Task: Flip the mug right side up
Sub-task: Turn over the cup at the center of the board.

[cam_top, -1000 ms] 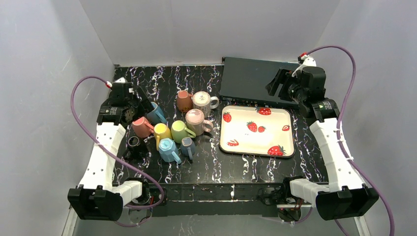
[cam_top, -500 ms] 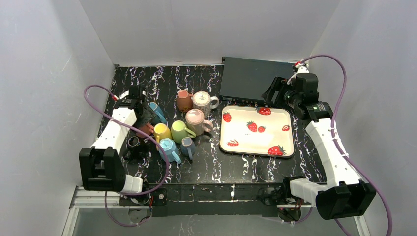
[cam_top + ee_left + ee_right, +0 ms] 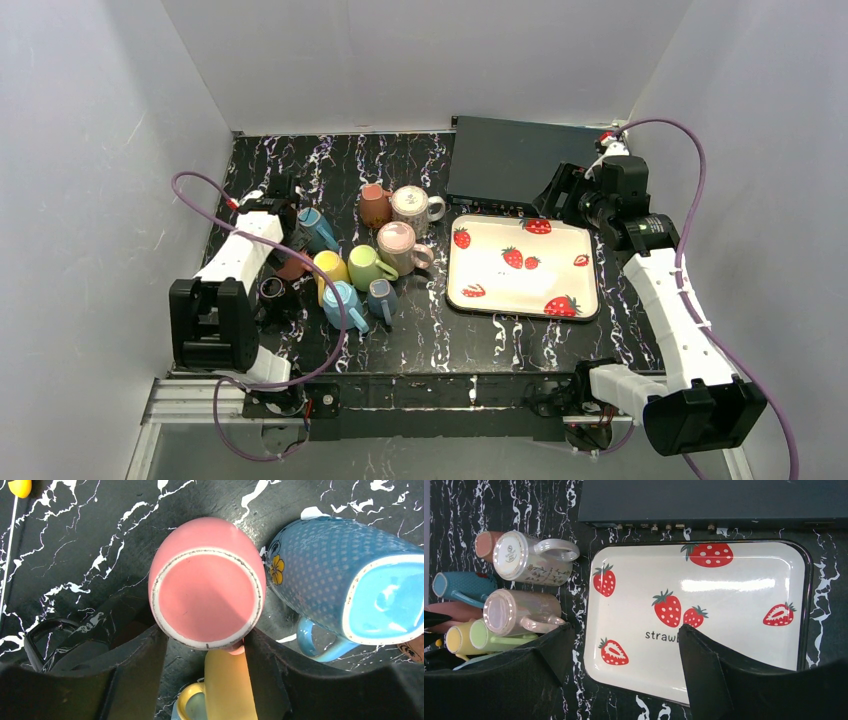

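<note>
A pink mug (image 3: 206,590) stands upside down, its flat base facing the left wrist camera. My left gripper (image 3: 205,635) reaches down over it, with both fingers still part open. In the top view this gripper (image 3: 290,250) covers most of the pink mug (image 3: 292,268) at the left of the mug cluster. My right gripper (image 3: 621,630) hangs open and empty above the strawberry tray (image 3: 734,645), near the tray's far edge in the top view (image 3: 560,190).
A blue dotted mug (image 3: 340,580) stands upside down touching the pink one, with a yellow mug (image 3: 225,685) just below. Several more mugs crowd to the right: green (image 3: 365,265), pearly pink (image 3: 398,245), white floral (image 3: 413,205). A black box (image 3: 500,165) sits behind the tray (image 3: 540,285).
My left arm swung in and came down over the pink mug, and its jaws narrowed partway. The right arm shifted slightly, still open.
</note>
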`<move>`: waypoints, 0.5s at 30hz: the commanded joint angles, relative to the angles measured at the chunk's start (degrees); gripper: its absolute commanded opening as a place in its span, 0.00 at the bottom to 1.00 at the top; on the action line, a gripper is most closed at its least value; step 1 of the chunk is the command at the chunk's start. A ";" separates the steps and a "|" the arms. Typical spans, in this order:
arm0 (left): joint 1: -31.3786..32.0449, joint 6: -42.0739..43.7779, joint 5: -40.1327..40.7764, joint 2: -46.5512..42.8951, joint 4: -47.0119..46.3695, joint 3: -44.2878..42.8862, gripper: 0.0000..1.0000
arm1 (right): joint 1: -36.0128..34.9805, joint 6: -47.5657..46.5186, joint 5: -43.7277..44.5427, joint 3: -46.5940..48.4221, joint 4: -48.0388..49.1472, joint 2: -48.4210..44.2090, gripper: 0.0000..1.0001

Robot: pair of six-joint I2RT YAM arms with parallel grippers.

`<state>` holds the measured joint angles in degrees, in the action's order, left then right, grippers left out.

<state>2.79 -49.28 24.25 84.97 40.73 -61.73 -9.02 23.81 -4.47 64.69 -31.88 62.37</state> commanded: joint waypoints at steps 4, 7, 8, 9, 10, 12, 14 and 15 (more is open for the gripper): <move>-0.24 5.79 1.77 1.33 -3.23 -1.84 0.53 | 0.19 -0.17 -0.25 -0.57 -0.17 -1.43 0.84; -0.24 12.77 -0.86 3.99 -4.97 -4.51 0.51 | 0.20 -0.08 -0.11 -0.76 -0.28 -1.71 0.84; -0.23 14.19 -1.00 4.85 -4.76 -5.19 0.49 | 0.18 -0.08 0.04 -0.83 -0.35 -1.79 0.84; -0.23 15.38 -1.40 5.57 -4.55 -6.23 0.47 | 0.17 -0.04 0.15 -0.94 -0.42 -1.83 0.84; -0.24 16.39 -1.89 6.07 -4.60 -6.66 0.45 | 0.14 -0.01 0.24 -0.96 -0.46 -1.81 0.84; -0.18 16.96 -2.27 6.42 -4.55 -6.91 0.41 | 0.21 0.00 0.18 -1.05 -0.61 -1.80 0.83; -0.24 16.58 -2.28 6.34 -4.57 -6.62 0.40 | 0.14 0.21 0.19 -1.33 -0.68 -1.86 0.83; -0.24 16.20 -2.20 6.23 -4.49 -6.39 0.40 | 0.15 0.34 0.10 -1.46 -0.70 -1.97 0.83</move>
<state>2.70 -35.42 22.48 92.05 35.90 -66.89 -9.02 23.83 -4.47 63.83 -33.08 61.95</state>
